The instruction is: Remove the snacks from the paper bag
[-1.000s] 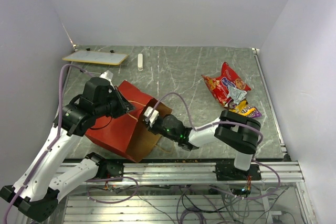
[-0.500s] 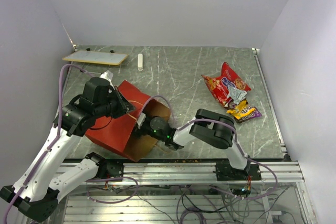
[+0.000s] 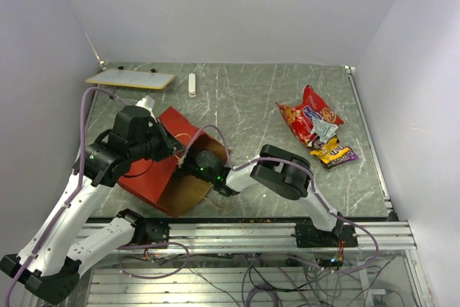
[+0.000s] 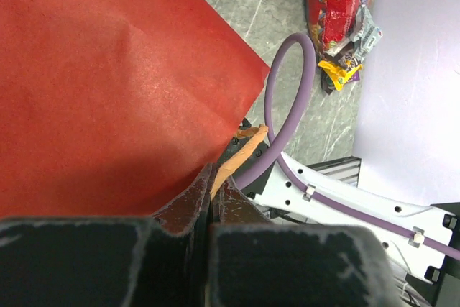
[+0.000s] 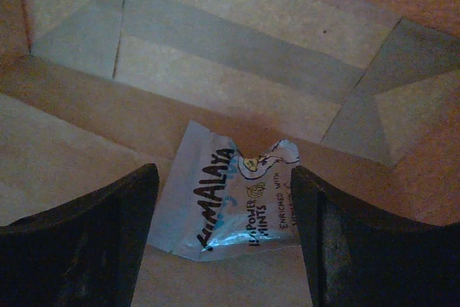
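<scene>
Over on the left, the left fingers (image 4: pixel 183 206) are shut tight on the red edge of the bag (image 4: pixel 108 70), with what looks like a tan handle caught between them, and they hold the mouth up off the surface (image 3: pixel 244 98). That grip should not slacken, or the paper wall will sag onto the other arm. Moving right, the right arm is in through the mouth, and the right fingers (image 5: pixel 86 235) stand well apart, one on either side of a silver mint packet (image 5: pixel 230 199) lying flat on the brown bag floor. As far as I can see, neither finger touches it. It's flat, slick foil, so I'd say the tips need to get right down to the paper, close across the packet's middle, and then back out straight along the bag so the wrist and its cable don't snag the rim. Far right, a red snack bag (image 3: pixel 309 116) and some small wrappers (image 3: pixel 332 150) sit out on the surface, just beside each other. From above, the bag and wrist hide both the packet and the right fingers. The inside view is dim, so I can't tell whether the tips touch the floor or whether more snacks sit in the corners.
</scene>
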{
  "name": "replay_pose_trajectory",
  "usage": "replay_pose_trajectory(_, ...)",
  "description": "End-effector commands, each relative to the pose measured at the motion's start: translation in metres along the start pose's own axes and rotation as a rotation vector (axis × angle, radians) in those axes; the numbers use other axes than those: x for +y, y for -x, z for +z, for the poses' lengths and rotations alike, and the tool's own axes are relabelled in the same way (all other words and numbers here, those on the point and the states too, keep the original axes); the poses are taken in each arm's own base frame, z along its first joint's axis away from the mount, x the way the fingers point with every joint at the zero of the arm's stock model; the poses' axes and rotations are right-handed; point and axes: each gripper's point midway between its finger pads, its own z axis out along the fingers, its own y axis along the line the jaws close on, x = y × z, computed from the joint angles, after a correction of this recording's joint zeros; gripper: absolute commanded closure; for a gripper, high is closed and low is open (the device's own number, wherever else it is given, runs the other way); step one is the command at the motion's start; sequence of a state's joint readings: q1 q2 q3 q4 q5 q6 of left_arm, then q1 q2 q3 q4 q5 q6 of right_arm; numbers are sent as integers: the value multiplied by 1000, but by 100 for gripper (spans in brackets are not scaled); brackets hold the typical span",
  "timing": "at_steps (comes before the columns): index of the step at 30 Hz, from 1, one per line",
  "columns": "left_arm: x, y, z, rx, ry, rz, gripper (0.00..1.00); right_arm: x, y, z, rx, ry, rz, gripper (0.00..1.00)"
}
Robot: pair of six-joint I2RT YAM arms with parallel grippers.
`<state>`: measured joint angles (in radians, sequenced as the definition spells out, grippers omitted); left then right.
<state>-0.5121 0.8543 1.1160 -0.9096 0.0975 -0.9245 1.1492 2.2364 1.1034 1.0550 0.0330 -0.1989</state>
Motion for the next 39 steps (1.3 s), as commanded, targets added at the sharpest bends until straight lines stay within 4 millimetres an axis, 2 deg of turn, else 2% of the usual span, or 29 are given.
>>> replay_pose_trajectory(1, -11, 3, -2, -7, -45, 1, 93, 13, -30, 8, 92, 52, -7, 27)
replay_pose_trajectory(5, -9, 3, -3, -15, -42, -10, 93, 12, -51, 5, 171, 20, -38, 30)
replay_pose_trajectory(9, -4, 2, -5, -21, -23, -13, 93, 4, -67, -2, 229, -34, -47, 45)
replay_pose_trajectory(13, -1, 0, -5, -22, -19, -23, 93, 0, -68, -6, 238, -46, -65, 63)
replay_pose_trajectory(19, 1, 1, -5, -36, -16, -31, 93, -5, -58, -20, 231, -59, -71, 85)
replay_pose_trajectory(23, 1, 1, -5, -42, -20, -37, 93, -8, -56, -34, 240, -68, -64, 93)
replay_pose_trajectory(25, 1, 2, -5, -43, -18, -38, 93, -11, -49, -36, 223, -81, -57, 96)
replay_pose_trajectory(26, 1, 2, -4, -42, -17, -39, 93, -10, -56, -44, 243, -78, -59, 96)
replay_pose_trajectory(29, -1, 3, -4, -46, -23, -43, 93, -10, -46, -44, 212, -72, -59, 95)
replay_pose_trajectory(32, -6, 4, -4, -45, -42, -44, 93, -5, -34, -39, 159, -39, -83, 86)
replay_pose_trajectory(35, -10, 6, -6, -38, -44, -33, 93, 2, -22, -30, 105, 4, -135, 71)
replay_pose_trajectory(37, -11, 7, -8, -39, -41, -26, 93, 5, -20, -28, 89, 15, -169, 57)
replay_pose_trajectory(39, -12, 7, -10, -33, -41, -19, 93, 9, -20, -26, 71, 25, -192, 49)
